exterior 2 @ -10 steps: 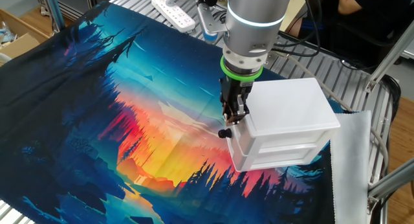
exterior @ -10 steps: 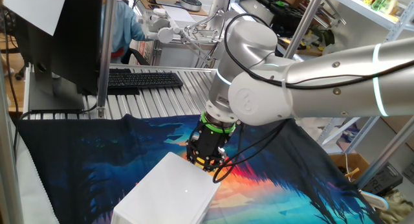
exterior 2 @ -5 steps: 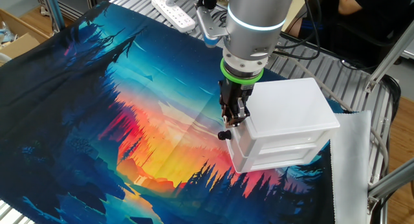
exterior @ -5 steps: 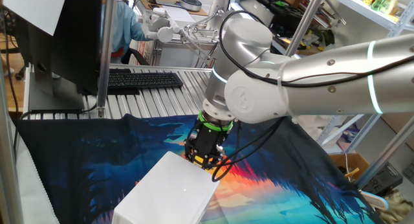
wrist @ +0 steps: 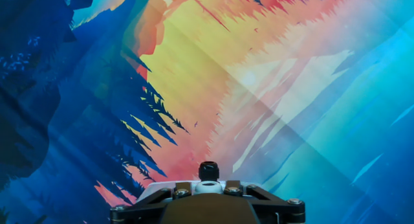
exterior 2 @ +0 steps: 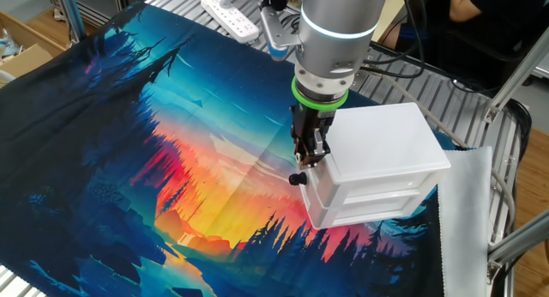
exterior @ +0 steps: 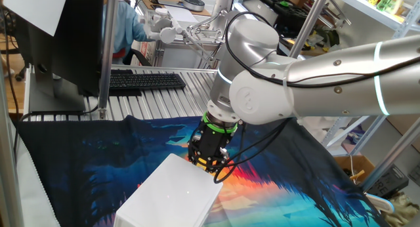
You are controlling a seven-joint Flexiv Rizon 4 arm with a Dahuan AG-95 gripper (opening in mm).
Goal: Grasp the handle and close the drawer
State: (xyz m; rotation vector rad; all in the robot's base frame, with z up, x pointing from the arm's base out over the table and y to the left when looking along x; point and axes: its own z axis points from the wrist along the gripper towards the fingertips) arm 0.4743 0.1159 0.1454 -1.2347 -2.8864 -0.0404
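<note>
Just two drawers (exterior 2: 364,187), one end effector (exterior 2: 307,162).

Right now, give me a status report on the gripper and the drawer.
Gripper at the cabinet front edge, jaw state unclear. Drawer looks pushed in, near flush. Nothing in the way on the printed cloth.

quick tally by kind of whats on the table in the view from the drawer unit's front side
White drawer cabinet: 1
Drawers in it: 2, upper drawer, lower drawer
Printed cloth mat: 1
White power strip: 1
Robot gripper: 1
Total: 6
</note>
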